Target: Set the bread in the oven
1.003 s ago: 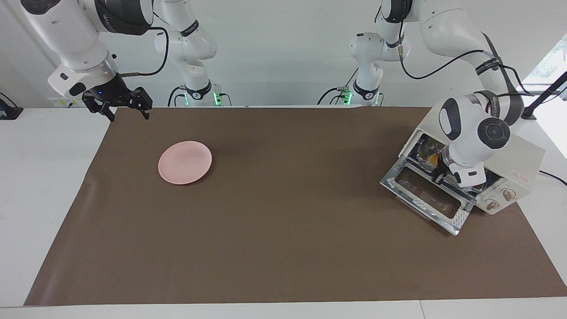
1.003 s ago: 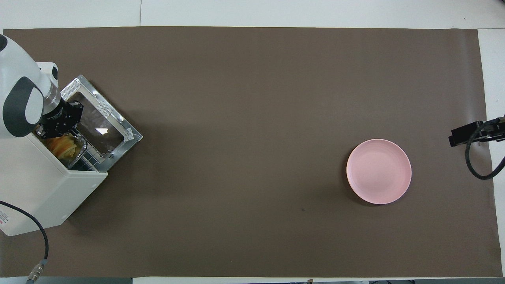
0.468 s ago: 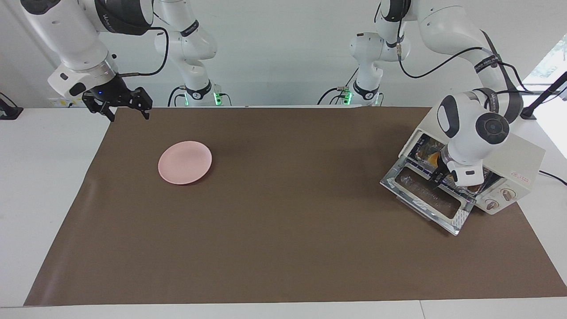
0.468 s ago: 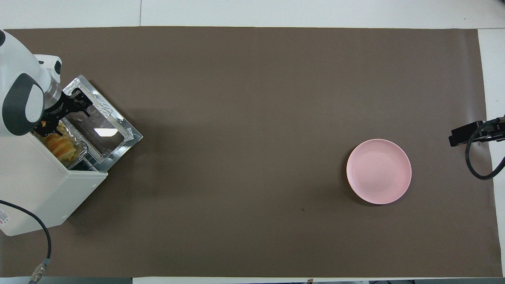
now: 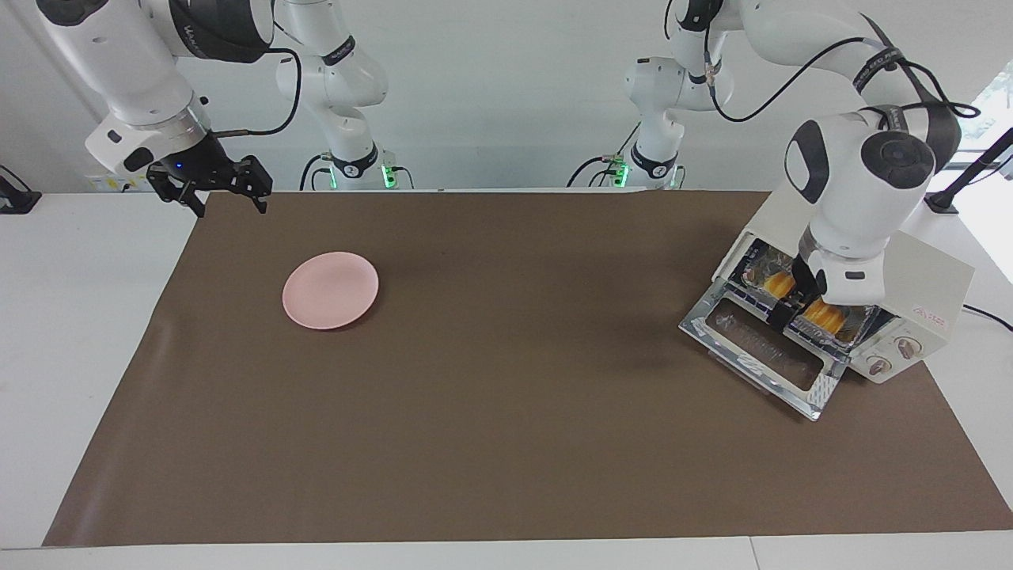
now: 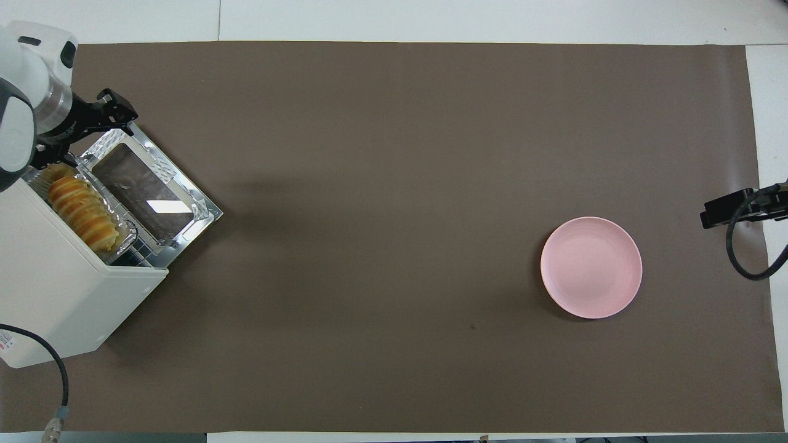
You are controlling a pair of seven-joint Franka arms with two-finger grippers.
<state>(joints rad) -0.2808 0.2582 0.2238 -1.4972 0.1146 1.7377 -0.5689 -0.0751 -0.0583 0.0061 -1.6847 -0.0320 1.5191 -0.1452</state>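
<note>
Hard to make out, upper left of the facing view: right gripper (image 5: 214, 188) hanging over the corner of the brown mat (image 5: 506, 380), fingers spread, pinching nothing. Cut down to a black stub and a cable loop at the right edge of the overhead view.

Partly hidden at the right of the facing view: bread (image 5: 823, 317), crossed by the dark fingers of the left gripper (image 5: 795, 301) and seen only as two orange patches. Lying inside the oven (image 5: 926, 277) on a foil tray (image 6: 126, 237), just past the dropped glass door (image 5: 760, 348). Left gripper fingers spread, closed on nothing, hanging over the door at the oven's mouth. Cannot tell whether a fingertip touches the loaf.

White surface (image 5: 87, 317) under the mat, bare at both ends. Pink plate (image 5: 330, 290) on the mat, left of centre in the facing view, well apart from the oven. Plain white wall along the top, both arm bases against it with green lights at the foot; a strip of window at the far right.

Shown only by the overhead view: the whole ridged length of the loaf, slantwise along the oven's opening, and the wire rack beneath the tray. Shown only by the facing view: two knobs and small red markings on the oven's front.
</note>
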